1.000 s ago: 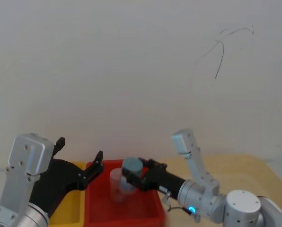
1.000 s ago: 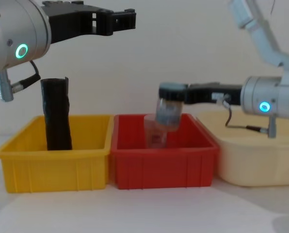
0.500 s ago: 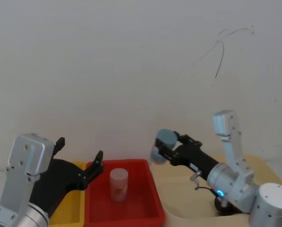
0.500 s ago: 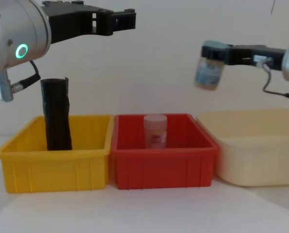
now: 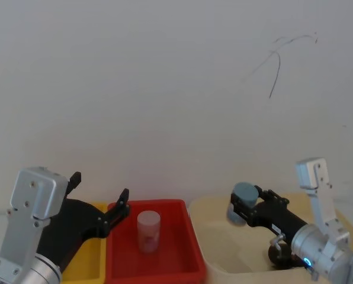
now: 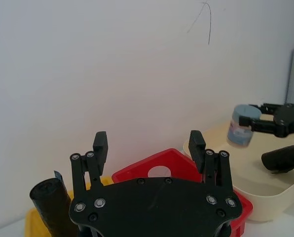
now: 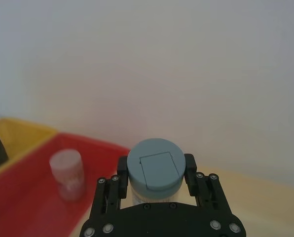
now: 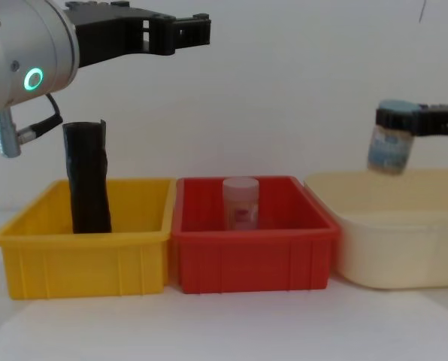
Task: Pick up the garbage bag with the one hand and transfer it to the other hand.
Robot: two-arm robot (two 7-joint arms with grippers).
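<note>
Bins in a row: cream tub (image 8: 389, 248) on the right, red bin (image 8: 254, 263) in the middle, yellow bin (image 8: 81, 267) on the left, each just beside the next. High above the yellow bin, left gripper (image 5: 100, 185), fingers spread wide with nothing between them; probably held up there to leave room for a drop onto the roll below. Over the cream tub, right gripper (image 7: 156, 168), fingers pinching a blue-lidded jar (image 8: 389, 147) by its sides just under the lid, likely for setting down in that tub. Not free to receive anything yet. In the yellow bin, garbage bag (image 8: 87, 180): black roll standing on end, long axis close to vertical, top pointing up well above the bin rim, touched by neither gripper. Suited, by the look of it, to a sideways pinch near the top. In the red bin, small clear jar (image 8: 240, 203), upright. In the cream tub, dark object (image 6: 280, 160) lying down, too little visible to name.
</note>
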